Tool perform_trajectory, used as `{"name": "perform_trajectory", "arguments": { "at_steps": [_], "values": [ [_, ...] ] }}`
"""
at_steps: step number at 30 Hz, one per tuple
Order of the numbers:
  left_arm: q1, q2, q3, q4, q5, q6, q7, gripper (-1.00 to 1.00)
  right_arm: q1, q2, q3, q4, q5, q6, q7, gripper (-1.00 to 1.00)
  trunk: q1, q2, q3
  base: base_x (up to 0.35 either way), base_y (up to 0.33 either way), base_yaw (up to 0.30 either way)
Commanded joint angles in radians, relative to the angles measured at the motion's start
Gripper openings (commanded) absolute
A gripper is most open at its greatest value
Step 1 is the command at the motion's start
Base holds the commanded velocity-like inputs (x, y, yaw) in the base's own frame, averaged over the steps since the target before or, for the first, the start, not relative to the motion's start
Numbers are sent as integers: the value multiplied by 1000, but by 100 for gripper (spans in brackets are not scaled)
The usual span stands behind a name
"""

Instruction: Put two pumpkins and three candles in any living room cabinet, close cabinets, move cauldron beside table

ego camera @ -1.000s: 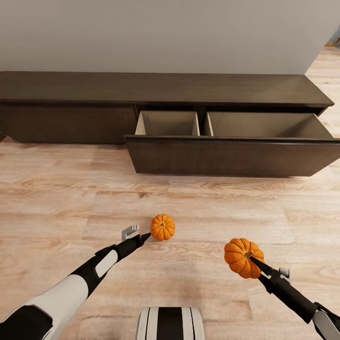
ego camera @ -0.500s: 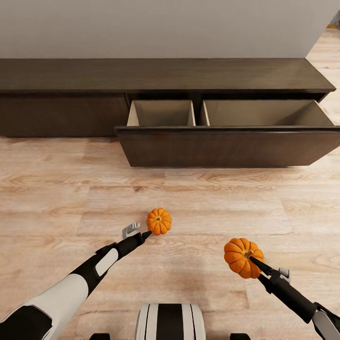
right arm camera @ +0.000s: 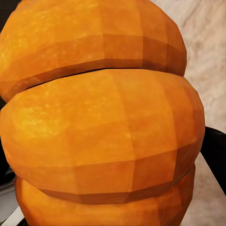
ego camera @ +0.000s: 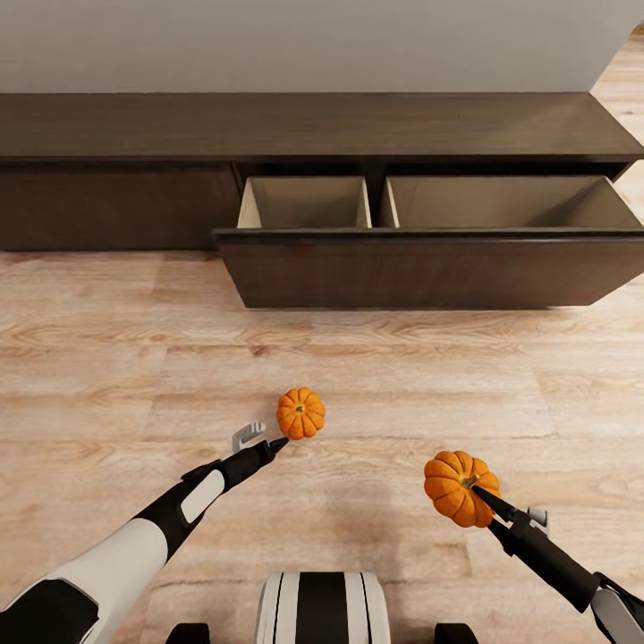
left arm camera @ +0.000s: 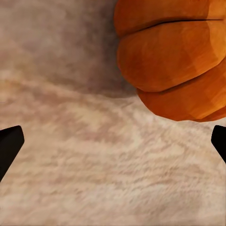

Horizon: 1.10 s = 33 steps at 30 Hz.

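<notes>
Two small, bright orange ribbed pumpkins are in sight, and both are off the floor or close to it in front of the long, low, dark brown wooden cabinet (ego camera: 313, 125) that runs along the grey wall. One pumpkin (ego camera: 300, 412) sits just past the tip of the left gripper (ego camera: 266, 437); in the left wrist view its ribbed orange flank (left arm camera: 174, 61) lies ahead and to one side of the two dark fingers (left arm camera: 9, 146), which stand wide apart with bare pale wooden floor (ego camera: 134, 358) between them — nothing is held there, and whether the pumpkin rests on the planks or touches a fingertip cannot be told. The other pumpkin (ego camera: 458, 487) is at the end of the right gripper (ego camera: 483, 496), whose dark fingers are closed against it; in the right wrist view its stacked orange ribs (right arm camera: 103, 132) press right up to the camera, with a dark finger (right arm camera: 214, 155) edging its side. The cabinet has one wide drawer (ego camera: 429, 268) pulled out toward the robot, its flat dark front well apart from both pumpkins; the light tan interior shows two compartments side by side, a narrower one on the left and a wider one on the right.
</notes>
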Motion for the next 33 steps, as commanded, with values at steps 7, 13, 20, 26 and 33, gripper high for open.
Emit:
{"name": "perform_trajectory", "arguments": {
  "at_steps": [7, 13, 20, 26, 33],
  "values": [
    [0, 0, -4, -4, 9, 5, 2, 100, 0, 0, 0, 0, -7, 8, 1, -100, 0, 0, 0, 118, -132, 0],
    [0, 0, -4, -3, 9, 5, 3, 100, 0, -1, 0, 0, -6, 8, 11, -100, 0, 0, 0, 129, -75, 0],
    [0, 6, -4, -4, 9, 8, -34, 100, 0, 0, 0, 0, -4, 8, 19, -100, 0, 0, 0, 139, -72, 0],
    [0, 8, -4, -3, 9, 9, -72, 100, 0, 0, 0, 0, -3, 8, 21, -100, 0, 0, 0, 17, -9, 0],
    [0, 9, -3, -3, 10, 10, -89, 100, 0, 0, 3, 0, -3, 8, 21, -100, 0, 0, 0, 2, -1, 0]
  ]
}}
